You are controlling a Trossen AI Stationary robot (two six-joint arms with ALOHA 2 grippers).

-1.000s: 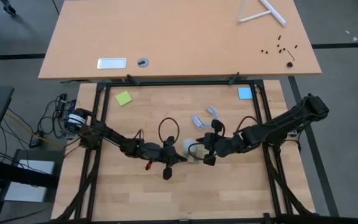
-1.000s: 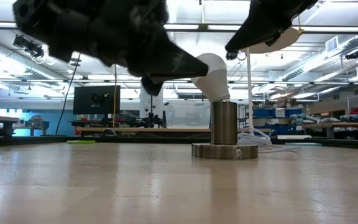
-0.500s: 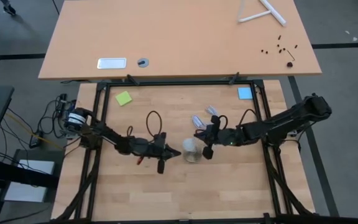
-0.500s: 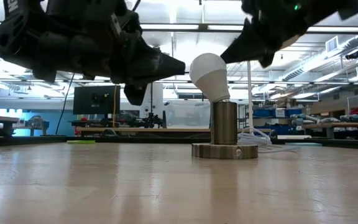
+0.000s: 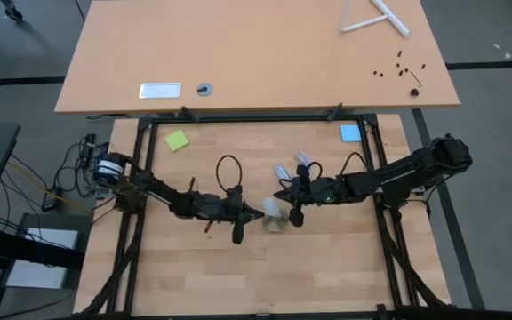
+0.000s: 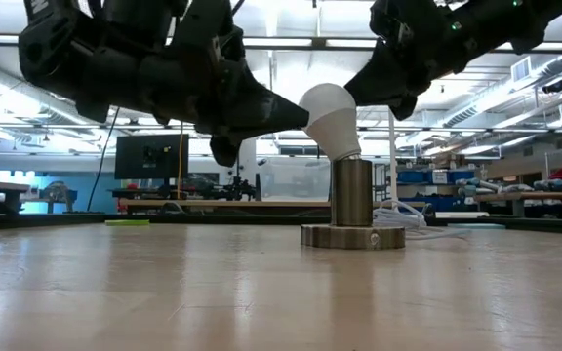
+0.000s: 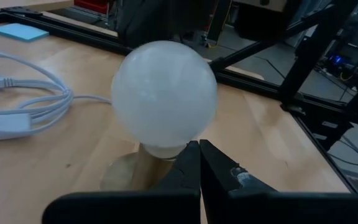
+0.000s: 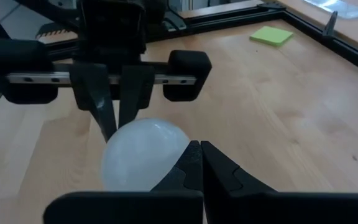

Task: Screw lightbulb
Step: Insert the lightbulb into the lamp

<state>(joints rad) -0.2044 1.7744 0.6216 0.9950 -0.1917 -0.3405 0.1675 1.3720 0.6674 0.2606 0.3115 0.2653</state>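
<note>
The white frosted lightbulb (image 6: 328,112) stands with its narrow end in the top of the metal socket (image 6: 352,195), its globe leaning toward the table's left. My left gripper (image 6: 305,119) is shut, with its tips at the side of the globe that faces the table's left. My right gripper (image 6: 349,96) is shut, with its tips at the globe's upper right side. The high view shows both grippers meeting at the lightbulb (image 5: 274,212) in mid-table. The left wrist view shows the lightbulb (image 7: 163,96) just past my shut fingers. My left gripper touches the globe's left side (image 6: 310,115) with its shut fingertips (image 8: 109,127), coming nearly level from the table's left. The lightbulb stays tilted in the socket. My right gripper touches the globe's upper right side (image 6: 345,101) with its shut fingertips, slanting down from the table's right.
The socket's white cord (image 5: 293,165) lies coiled just beyond it. A green note (image 5: 177,140) and a blue note (image 5: 350,133) lie near the far frame rail. A second, larger table (image 5: 256,53) stands behind. Bare wood lies toward the near edge.
My left gripper drew back toward the table's left, then returned to the lightbulb's side. My right gripper came down and toward the far edge until its tips reached the globe. Both stayed shut. The lightbulb kept leaning in the socket.
</note>
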